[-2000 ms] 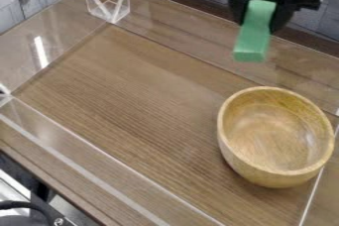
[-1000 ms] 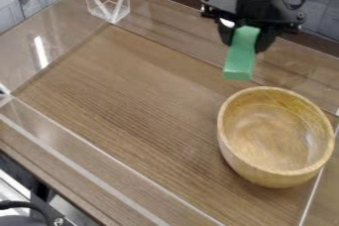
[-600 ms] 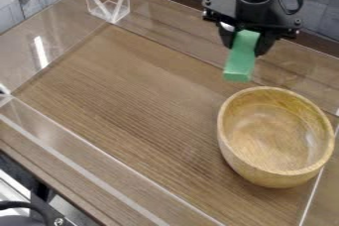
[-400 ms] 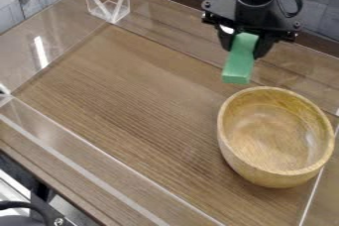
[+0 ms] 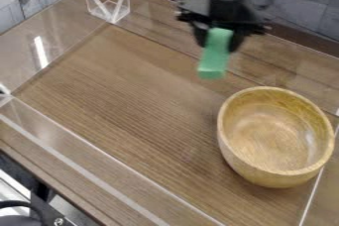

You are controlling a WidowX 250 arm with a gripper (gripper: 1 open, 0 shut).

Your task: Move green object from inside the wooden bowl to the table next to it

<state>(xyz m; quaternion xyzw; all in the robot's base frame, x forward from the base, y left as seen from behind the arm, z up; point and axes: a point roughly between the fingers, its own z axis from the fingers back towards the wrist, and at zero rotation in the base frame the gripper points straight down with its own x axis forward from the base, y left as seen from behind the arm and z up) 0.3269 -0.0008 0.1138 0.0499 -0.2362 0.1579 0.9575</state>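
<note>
The robot gripper (image 5: 216, 34) is showing only in part: its upper body is running out past the top edge of the view, and the lower part is looking blurred and dark, so the separate fingers are hard to make out. The fingertips are merging with the top of the green object (image 5: 213, 56), and the exact place where they are touching it is staying unclear to the eye. The gripper is standing closed on the green object, gripping it by its upper end, and that end is partly hiding behind the dark fingers. The far side of the block is facing away and cannot be seen. At the lower left corner, dark cables (image 5: 30, 208) are being cut off by the edge of the view, and the right rim of the wooden bowl (image 5: 276, 139) is lying close to the right edge

The green object is looking plain bright green and matte, a narrow rectangular block with its long side running nearly upright and leaning slightly. Its outline is softening with blur, and its upper part is looking darker beside the fingers. It is appearing outside the bowl, up and to the left of the rim in the view, against the brown wood grain of the table (image 5: 113, 91); whether its lower end is touching the tabletop, I cannot tell
</note>
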